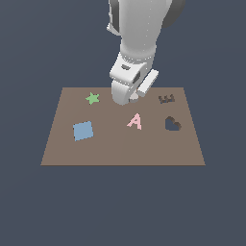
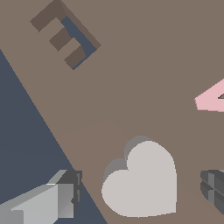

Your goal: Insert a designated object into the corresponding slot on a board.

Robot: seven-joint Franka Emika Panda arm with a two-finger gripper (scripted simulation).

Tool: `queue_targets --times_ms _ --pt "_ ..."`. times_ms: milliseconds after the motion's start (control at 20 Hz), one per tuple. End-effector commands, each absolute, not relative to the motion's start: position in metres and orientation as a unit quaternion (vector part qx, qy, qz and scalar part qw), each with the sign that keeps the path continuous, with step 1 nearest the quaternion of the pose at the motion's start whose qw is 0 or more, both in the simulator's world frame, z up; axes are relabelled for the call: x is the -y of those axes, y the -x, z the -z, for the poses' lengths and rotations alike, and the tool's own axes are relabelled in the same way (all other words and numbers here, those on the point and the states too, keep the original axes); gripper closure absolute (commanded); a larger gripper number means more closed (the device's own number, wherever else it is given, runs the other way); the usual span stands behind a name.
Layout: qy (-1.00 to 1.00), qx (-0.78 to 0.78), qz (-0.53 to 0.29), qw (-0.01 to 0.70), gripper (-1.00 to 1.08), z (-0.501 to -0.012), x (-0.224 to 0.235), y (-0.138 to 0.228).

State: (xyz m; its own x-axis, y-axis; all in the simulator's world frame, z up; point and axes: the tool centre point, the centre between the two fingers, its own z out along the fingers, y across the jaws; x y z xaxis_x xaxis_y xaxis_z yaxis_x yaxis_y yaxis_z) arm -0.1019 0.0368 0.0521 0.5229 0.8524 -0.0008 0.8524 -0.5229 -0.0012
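In the exterior view the arm [image 1: 137, 38] hides the tool's tips. In the wrist view the pink A [image 2: 212, 98] is cut off by the edge; both fingers [image 2: 214, 188] too.

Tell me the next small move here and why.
Probably lower the open pincer around the grey heart piece. In the wrist view the piece lies on the board between the two open fingers, with a gap on each side, so nothing is held yet; the heart cut-out stands empty.

board [image 1: 120, 149]: 1 | star [image 1: 92, 98]: 1 | square [image 1: 82, 130]: 1 | letter A [image 1: 135, 121]: 1 | cut-outs: 2
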Motion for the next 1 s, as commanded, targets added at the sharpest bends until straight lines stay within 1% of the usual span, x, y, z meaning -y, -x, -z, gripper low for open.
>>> queue_targets --times_ms 0,600,950 --pt "0.867 0.499 0.0 0.0 -0.92 -0.05 -0.037 0.104" --pt "0.867 0.498 0.0 0.0 -0.92 -0.049 -0.036 0.104" --pt "0.867 0.497 0.0 0.0 -0.92 -0.033 -0.036 0.104"
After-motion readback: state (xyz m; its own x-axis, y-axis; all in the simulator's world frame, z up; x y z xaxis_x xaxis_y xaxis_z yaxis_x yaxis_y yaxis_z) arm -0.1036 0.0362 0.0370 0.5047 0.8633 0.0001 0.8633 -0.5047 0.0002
